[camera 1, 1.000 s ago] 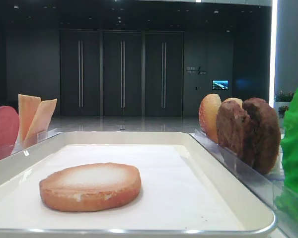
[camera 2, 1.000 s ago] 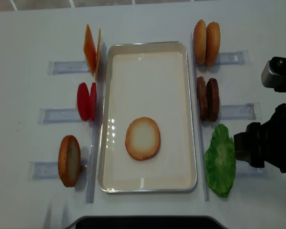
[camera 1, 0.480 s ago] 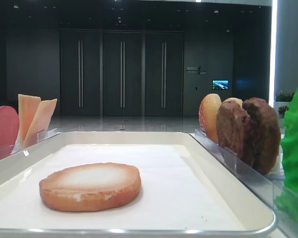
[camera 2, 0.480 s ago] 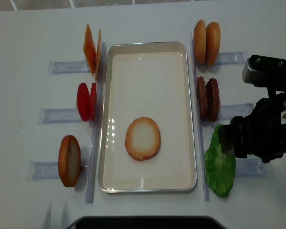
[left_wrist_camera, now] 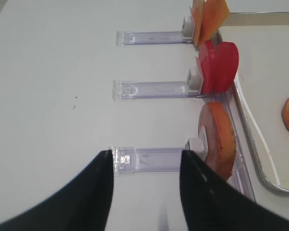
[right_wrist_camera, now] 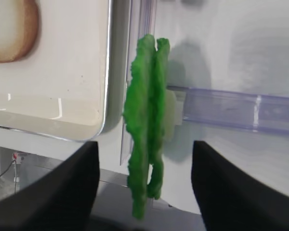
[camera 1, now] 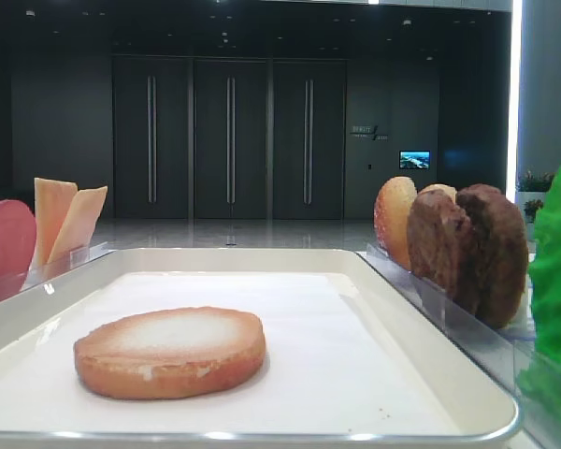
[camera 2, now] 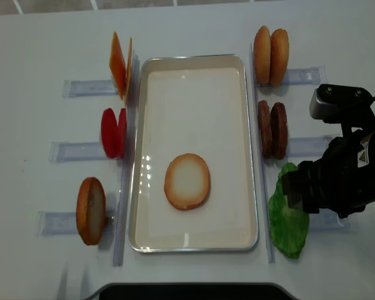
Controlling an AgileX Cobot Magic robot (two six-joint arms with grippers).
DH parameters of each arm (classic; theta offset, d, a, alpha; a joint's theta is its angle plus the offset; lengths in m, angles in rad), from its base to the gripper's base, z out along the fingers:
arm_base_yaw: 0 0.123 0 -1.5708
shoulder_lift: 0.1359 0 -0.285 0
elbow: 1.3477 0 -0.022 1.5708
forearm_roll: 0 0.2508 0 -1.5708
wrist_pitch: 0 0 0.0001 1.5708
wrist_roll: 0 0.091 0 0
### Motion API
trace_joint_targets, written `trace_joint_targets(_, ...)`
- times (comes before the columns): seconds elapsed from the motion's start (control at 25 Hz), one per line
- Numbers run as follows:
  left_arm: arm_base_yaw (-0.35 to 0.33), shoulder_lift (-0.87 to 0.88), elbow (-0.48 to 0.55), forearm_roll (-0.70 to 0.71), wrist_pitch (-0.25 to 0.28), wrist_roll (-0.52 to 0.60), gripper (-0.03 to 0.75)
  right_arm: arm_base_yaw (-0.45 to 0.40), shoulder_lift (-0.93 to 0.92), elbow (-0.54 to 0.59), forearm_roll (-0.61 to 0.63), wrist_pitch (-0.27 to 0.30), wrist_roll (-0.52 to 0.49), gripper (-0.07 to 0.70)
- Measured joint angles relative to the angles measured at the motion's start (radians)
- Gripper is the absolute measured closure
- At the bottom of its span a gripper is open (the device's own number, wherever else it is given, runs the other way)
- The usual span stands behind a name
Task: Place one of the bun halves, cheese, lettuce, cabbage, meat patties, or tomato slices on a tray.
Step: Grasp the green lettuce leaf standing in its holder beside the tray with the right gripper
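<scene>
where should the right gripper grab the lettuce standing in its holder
Probably at the free edge of the lettuce, away from the clear holder. The leaves stand on edge, thin and flat, so a finger can go down each broad face. The right gripper is open and already lined up astride them, tray on one side.

R gripper (right_wrist_camera: 143, 187) jaws wide apart; L gripper (left_wrist_camera: 145, 192) jaws apart.

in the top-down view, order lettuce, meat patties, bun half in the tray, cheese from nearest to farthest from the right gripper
1. lettuce, right under the right gripper, beside the tray
2. meat patties, just above it on the right
3. bun half in the tray, centre
4. cheese, far upper left
</scene>
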Motion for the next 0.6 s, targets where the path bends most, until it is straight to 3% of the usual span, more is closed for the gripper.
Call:
trace_joint_targets(0.32,0.000,0.000,0.000,0.000,0.000,0.000,0.370,0.037,0.030,0.007,0.014,-0.033,-0.009,0.253)
trace_joint_targets(0.6,0.000,0.000,0.000,0.000,0.000,0.000,0.370,0.039,0.035,0.007,0.014,-0.039,-0.009,0.395)
